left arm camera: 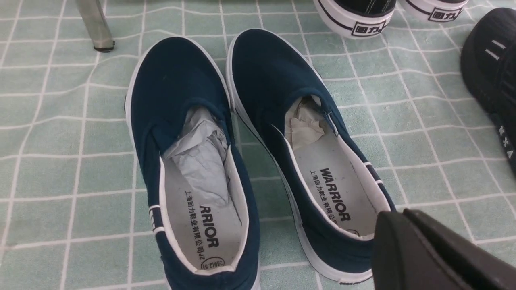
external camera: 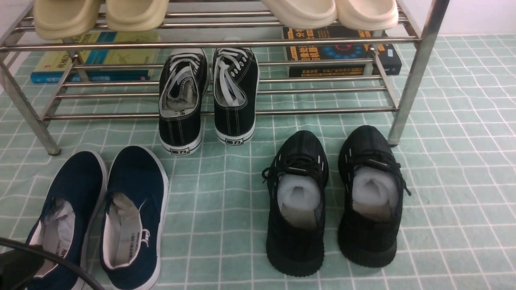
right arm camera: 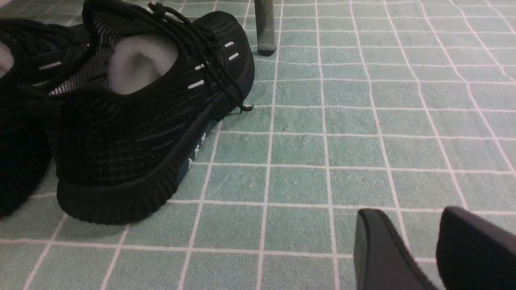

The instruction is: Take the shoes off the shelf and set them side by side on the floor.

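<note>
Two navy slip-on shoes (external camera: 76, 189) (external camera: 137, 181) stand side by side on the pale green tiled floor (external camera: 225, 201), toes toward the chrome shelf (external camera: 217, 43), in front of its left leg. In the left wrist view both shoes (left arm camera: 177, 92) (left arm camera: 270, 76) show grey lining, crumpled paper stuffing and "WARRIOR" insoles. My left gripper (left arm camera: 397, 215) is shut on nothing, its tips raised well above the floor near the shoes' heels. My right gripper (right arm camera: 409, 217) is open low over bare floor, apart from any shoe.
Black canvas sneakers (external camera: 183, 100) with white laces sit on the shelf's lower tier, heels overhanging. All-black knit sneakers (external camera: 298, 169) (right arm camera: 133, 133) stand on the floor at the right. Beige slippers (external camera: 100, 16) and cream slippers (external camera: 330, 12) occupy the top tier. Books (external camera: 342, 52) lie beneath.
</note>
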